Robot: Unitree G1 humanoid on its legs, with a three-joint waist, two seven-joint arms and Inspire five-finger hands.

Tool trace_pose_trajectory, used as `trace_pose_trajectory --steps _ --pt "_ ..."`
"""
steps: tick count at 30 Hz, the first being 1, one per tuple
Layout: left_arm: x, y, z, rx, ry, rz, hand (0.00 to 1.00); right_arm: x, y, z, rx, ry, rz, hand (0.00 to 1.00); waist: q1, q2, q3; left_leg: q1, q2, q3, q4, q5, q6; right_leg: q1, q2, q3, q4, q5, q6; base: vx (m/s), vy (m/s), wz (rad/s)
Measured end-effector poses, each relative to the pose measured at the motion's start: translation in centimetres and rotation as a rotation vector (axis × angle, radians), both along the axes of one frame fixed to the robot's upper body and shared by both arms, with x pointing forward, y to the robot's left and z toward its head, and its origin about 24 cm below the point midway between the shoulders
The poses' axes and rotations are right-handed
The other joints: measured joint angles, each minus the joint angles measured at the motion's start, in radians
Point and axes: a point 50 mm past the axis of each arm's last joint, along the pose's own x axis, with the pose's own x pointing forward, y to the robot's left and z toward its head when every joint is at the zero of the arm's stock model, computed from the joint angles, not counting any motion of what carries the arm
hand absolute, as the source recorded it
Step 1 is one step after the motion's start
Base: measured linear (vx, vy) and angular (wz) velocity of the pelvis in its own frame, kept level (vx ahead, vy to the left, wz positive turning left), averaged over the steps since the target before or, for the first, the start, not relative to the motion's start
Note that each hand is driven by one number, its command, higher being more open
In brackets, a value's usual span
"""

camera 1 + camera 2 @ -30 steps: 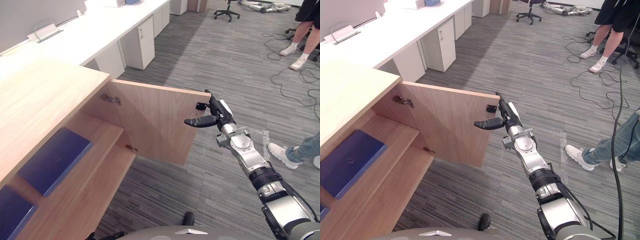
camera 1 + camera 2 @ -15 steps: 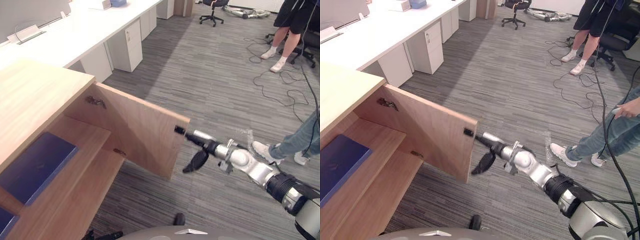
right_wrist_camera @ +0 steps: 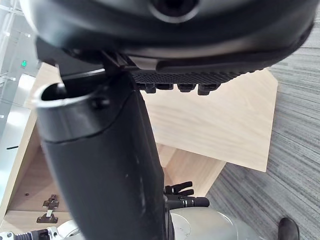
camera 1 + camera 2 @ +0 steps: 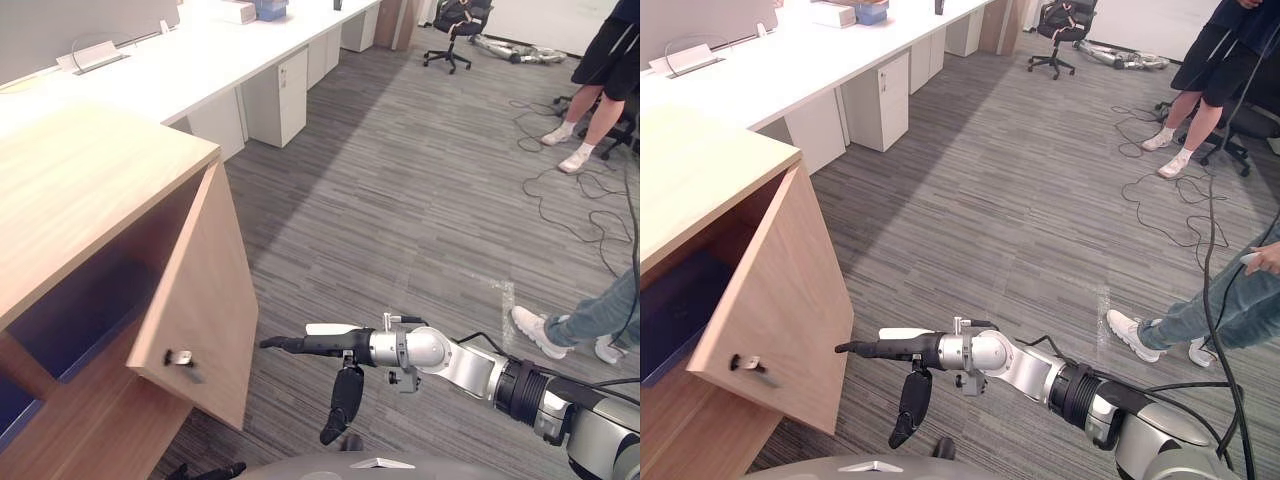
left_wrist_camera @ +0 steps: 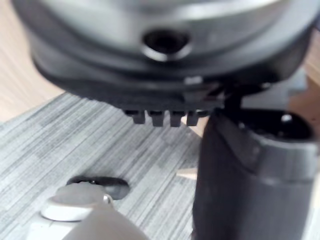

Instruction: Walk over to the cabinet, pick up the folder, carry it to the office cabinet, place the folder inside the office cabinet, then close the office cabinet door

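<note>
Office cabinet door is hanging roughly half open. The right hand is at its 3 o'clock, fingers straight and close together, gripping nothing, tips right by the door's edge. The blue folder lies on the shelf inside, at the door's 9 o'clock.

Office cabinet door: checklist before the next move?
1. Blue folder inside the light wooden office cabinet: ok, on the shelf.
2. Wooden door shut: not ok, ajar.
3. Right hand free: ok, fingers straight, holding nothing.
4. Right hand touching the door: cannot tell, it points at the outer face.
5. Person's legs clear of the door: ok, off to the right.
</note>
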Motion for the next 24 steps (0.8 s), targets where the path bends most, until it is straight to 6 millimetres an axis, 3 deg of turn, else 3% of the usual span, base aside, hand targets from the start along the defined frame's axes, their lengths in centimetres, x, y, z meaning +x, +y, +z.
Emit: trace_pose_trajectory --steps 7,10,16,19,24 --pt "0.2 0.1 0.0 0.005 -0.009 0.007 1.0 -0.5 1.2 -0.1 0.038 -0.015 -0.002 1.0 0.002 -0.002 0.003 -0.029 0.003 -0.005 0.033 -0.008 0.006 -0.012 -0.001 0.006 0.0 0.008 0.003 -0.03 0.111 0.0" --pt "0.1 -0.1 0.0 0.0 -0.013 0.02 1.0 -1.4 0.3 -1.8 -0.01 0.005 -0.029 1.0 0.012 0.008 0.01 -0.029 0.003 -0.008 0.033 -0.008 0.005 -0.011 -0.001 0.005 0.0 0.007 0.004 0.01 0.137 0.03" --pt "0.2 -0.3 -0.1 -0.008 -0.017 0.016 1.0 -3.6 -4.6 -7.3 -0.219 0.129 -0.187 1.0 0.019 0.027 0.037 -0.028 0.003 -0.032 0.033 -0.009 0.004 0.001 -0.005 -0.019 0.0 -0.004 0.007 0.03 0.141 0.12" --pt "0.5 -1.0 -0.2 -0.028 -0.022 -0.012 1.0 -4.9 -8.8 -10.0 -0.368 0.172 -0.341 1.0 0.017 0.051 0.06 -0.027 0.001 -0.06 0.032 -0.009 0.005 0.014 -0.011 -0.045 0.003 -0.011 0.011 0.05 0.159 0.21" --pt "0.9 -1.6 -0.3 -0.048 -0.033 -0.053 1.0 -6.0 -10.6 -12.3 -0.395 0.231 -0.578 1.0 0.005 0.057 0.063 -0.023 -0.003 -0.111 0.029 -0.007 0.007 0.042 -0.022 -0.096 0.006 -0.021 0.016 0.04 0.133 0.35"
